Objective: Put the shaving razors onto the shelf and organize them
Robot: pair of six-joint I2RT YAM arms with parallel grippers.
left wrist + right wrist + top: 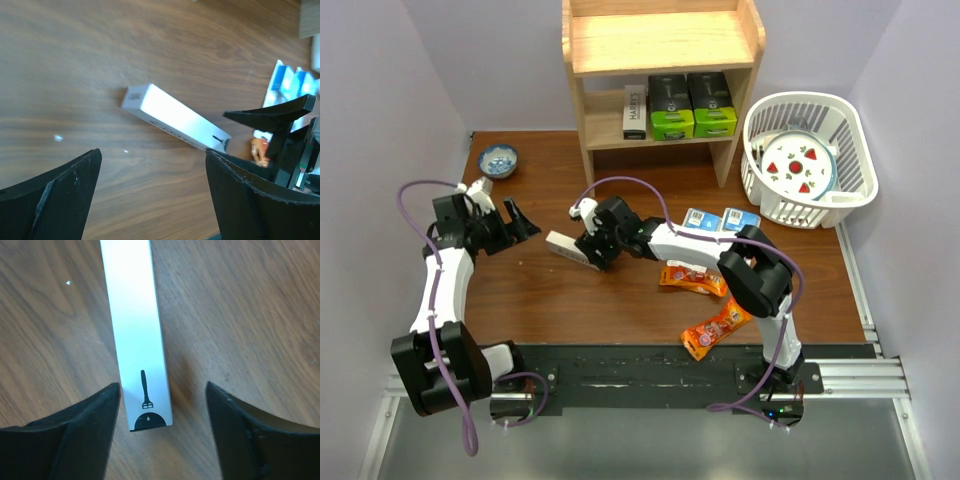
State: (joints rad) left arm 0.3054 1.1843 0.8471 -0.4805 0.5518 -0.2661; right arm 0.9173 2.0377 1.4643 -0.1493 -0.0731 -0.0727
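Wooden tabletop [570,300], right tool [162,386] spread wide around the white razor box [135,330] (box sits off-centre), so closing might shove it sideways.

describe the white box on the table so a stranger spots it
From the wooden shelf at the back, come forward onto the table. A long box lies flat, one end inside the open right claw. Unlike the orange packets and blue cards beside it, it is white with a black razor icon.
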